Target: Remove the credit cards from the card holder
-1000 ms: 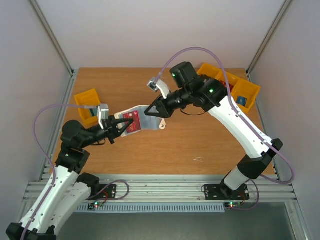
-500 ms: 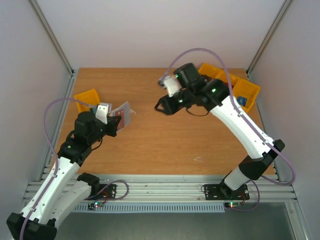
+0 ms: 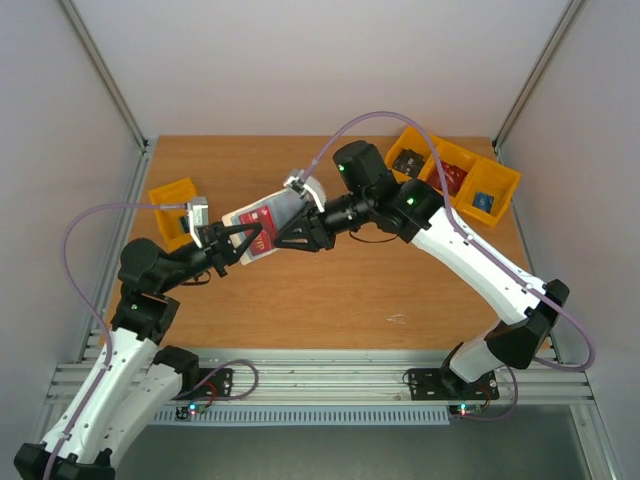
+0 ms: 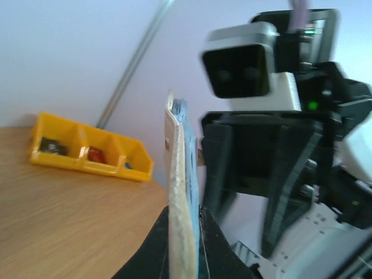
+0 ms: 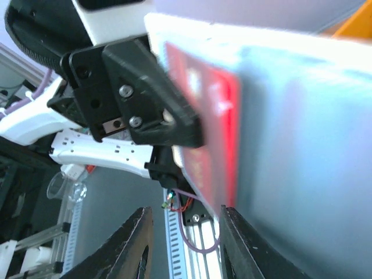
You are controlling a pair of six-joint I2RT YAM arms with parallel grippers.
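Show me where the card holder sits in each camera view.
Top external: card holder left of centre, held in the air over the table.
Left wrist: edge-on, bottom centre.
Right wrist: fills the right side.
Shared landmark: left gripper, jaws shut on it.

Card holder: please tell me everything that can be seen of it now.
The card holder is a folding wallet, beige outside, pale blue-grey inside. It is held tilted above the table, a red card on its inner face. The left gripper clamps one edge; the right gripper, open, stands close beside it.
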